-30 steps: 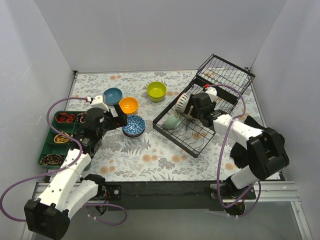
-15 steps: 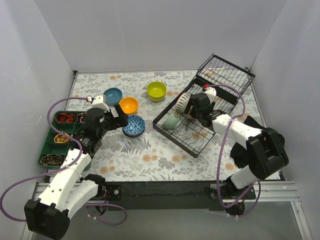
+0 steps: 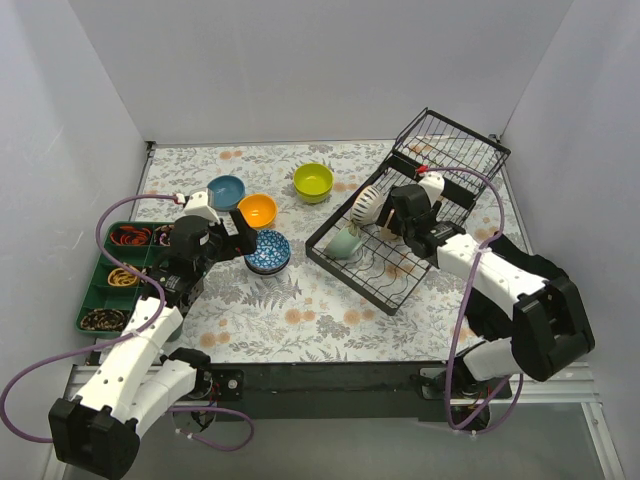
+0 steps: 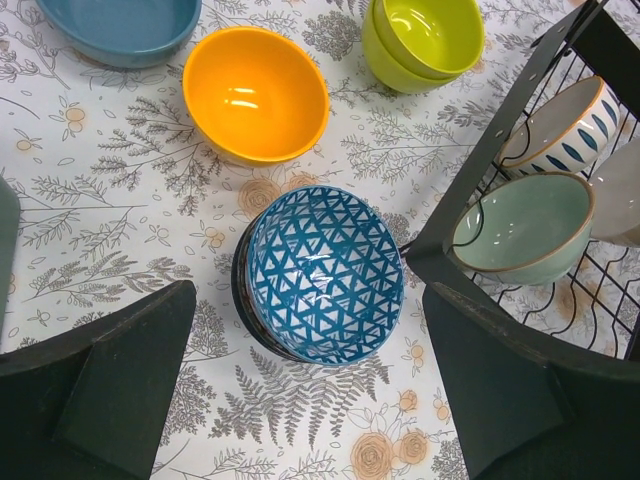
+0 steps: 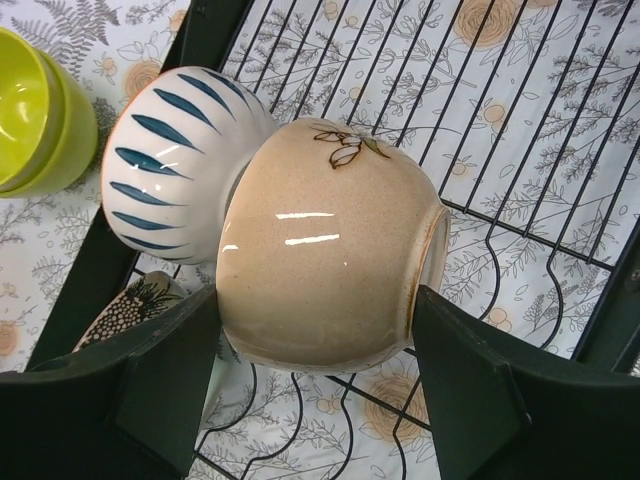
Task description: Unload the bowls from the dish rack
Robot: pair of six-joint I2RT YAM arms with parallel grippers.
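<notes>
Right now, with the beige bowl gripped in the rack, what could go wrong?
1. The right end effector seems to clamp the beige bowl on its glossy, curved sides, so the bowl could slip out and drop onto the dish rack.
2. The beige bowl sits right against the blue-striped bowl, so lifting might drag or tip that neighbour.
3. The rack wires lie close below, so the bowl's rim could catch on them.

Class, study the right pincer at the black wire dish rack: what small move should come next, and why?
Probably a short lift straight up. The right pincer looks closed on the glossy beige ceramic bowl, which touches the white blue-striped bowl inside the black wire dish rack; rising should clear both.
</notes>
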